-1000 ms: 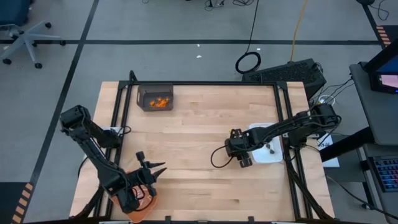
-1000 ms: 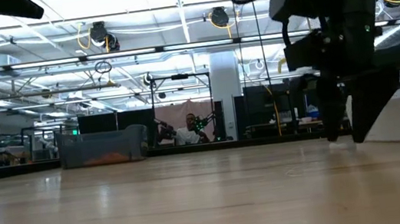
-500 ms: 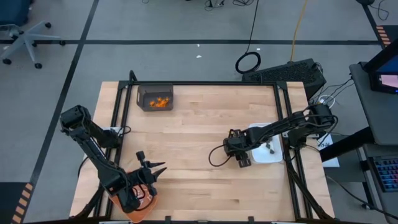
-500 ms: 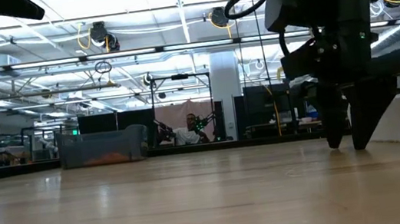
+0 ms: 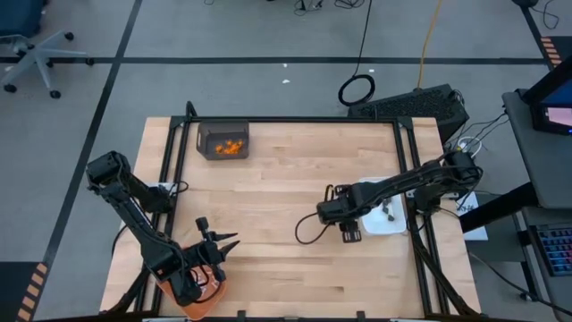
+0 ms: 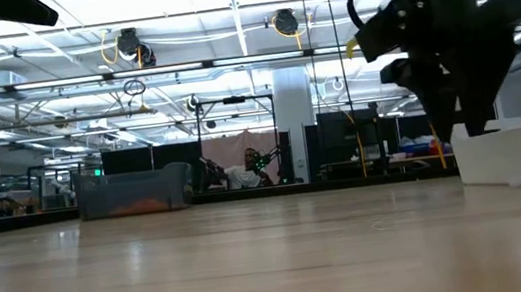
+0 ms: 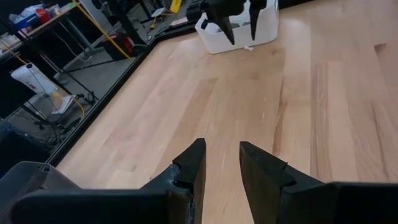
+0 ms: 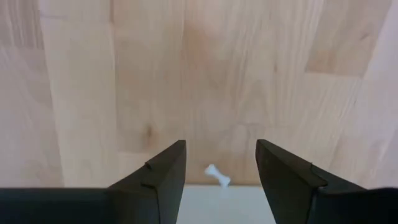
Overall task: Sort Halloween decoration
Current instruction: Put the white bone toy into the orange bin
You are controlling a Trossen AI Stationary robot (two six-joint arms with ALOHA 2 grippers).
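Pale wood-plank worktop (image 5: 286, 188), smooth with a soft sheen; white dish (image 7: 261, 28) looks like matt plastic; dark end effector fingers (image 8: 165, 177) matt

The whole table (image 5: 286, 197) is seen straight down from overhead; it is viewed level from tabletop height; the white dish (image 7: 239, 28) is shared between views.

Ahead of my right claw (image 8: 217, 165) bare table (image 5: 286, 179) runs wide and free; between its parted fingers lies one small white stick (image 8: 217, 175), touching the white dish (image 5: 386, 217) behind it. Ahead of my left claw (image 7: 222, 165) bare wood runs as far as that dish, with nothing between its fingers
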